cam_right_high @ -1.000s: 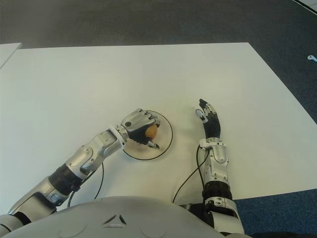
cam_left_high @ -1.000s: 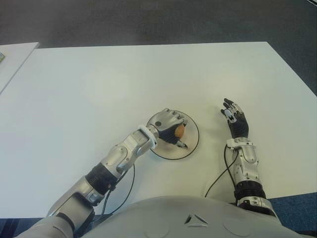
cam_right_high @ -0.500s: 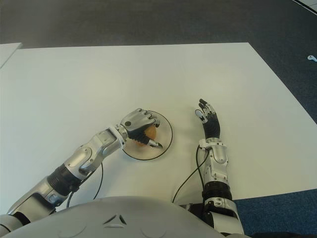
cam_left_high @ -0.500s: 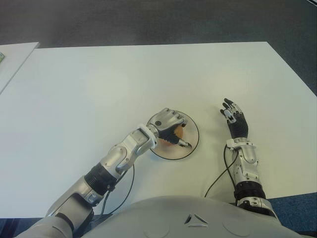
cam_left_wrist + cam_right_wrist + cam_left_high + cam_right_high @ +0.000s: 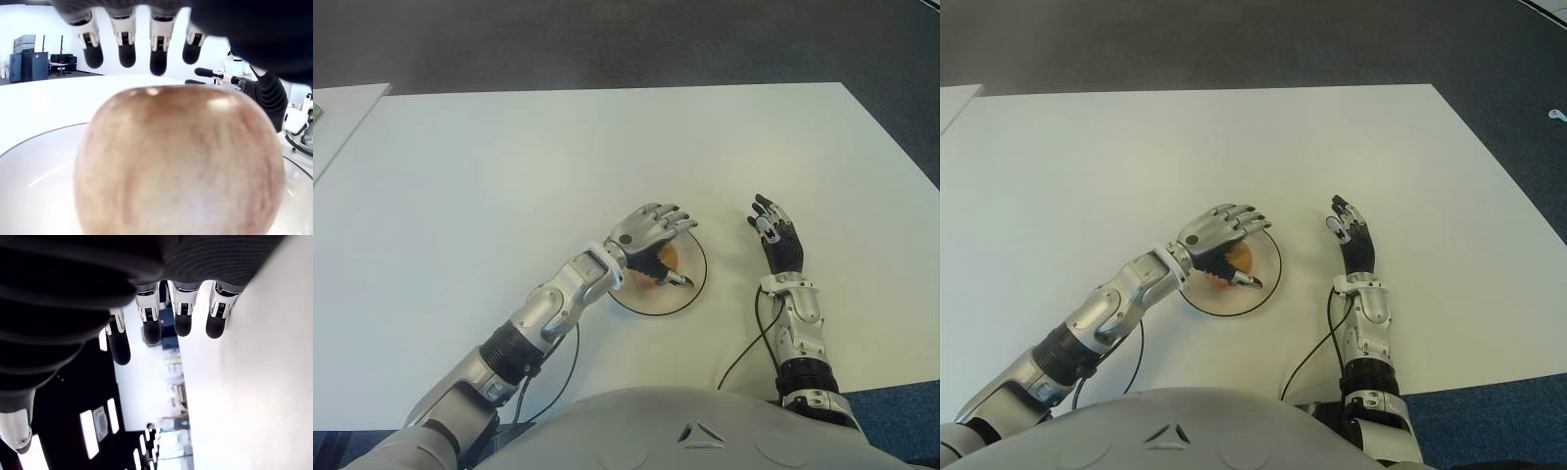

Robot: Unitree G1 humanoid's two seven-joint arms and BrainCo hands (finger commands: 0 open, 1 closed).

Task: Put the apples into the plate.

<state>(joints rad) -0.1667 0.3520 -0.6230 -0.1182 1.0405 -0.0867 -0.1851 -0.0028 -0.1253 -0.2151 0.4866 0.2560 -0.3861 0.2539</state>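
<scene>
A yellow-red apple [image 5: 181, 166] sits in the round white plate [image 5: 693, 281] near the table's front middle. In the eye views only a patch of the apple [image 5: 668, 259] shows under my left hand [image 5: 651, 235]. That hand hovers over the plate with its fingers [image 5: 160, 49] spread straight above the fruit, holding nothing. My right hand [image 5: 775, 227] stays idle to the right of the plate, fingers [image 5: 182, 316] extended and empty.
The white table [image 5: 558, 157] stretches wide behind and to the left of the plate. A second white surface [image 5: 337, 113] shows at the far left. Dark floor [image 5: 626, 39] lies beyond the table's far edge. A black cable [image 5: 749, 343] trails from my right forearm.
My left hand's fingers were curled around the apple over the plate; they have now spread apart and let it go. The apple stays in the plate. The right hand has not moved.
</scene>
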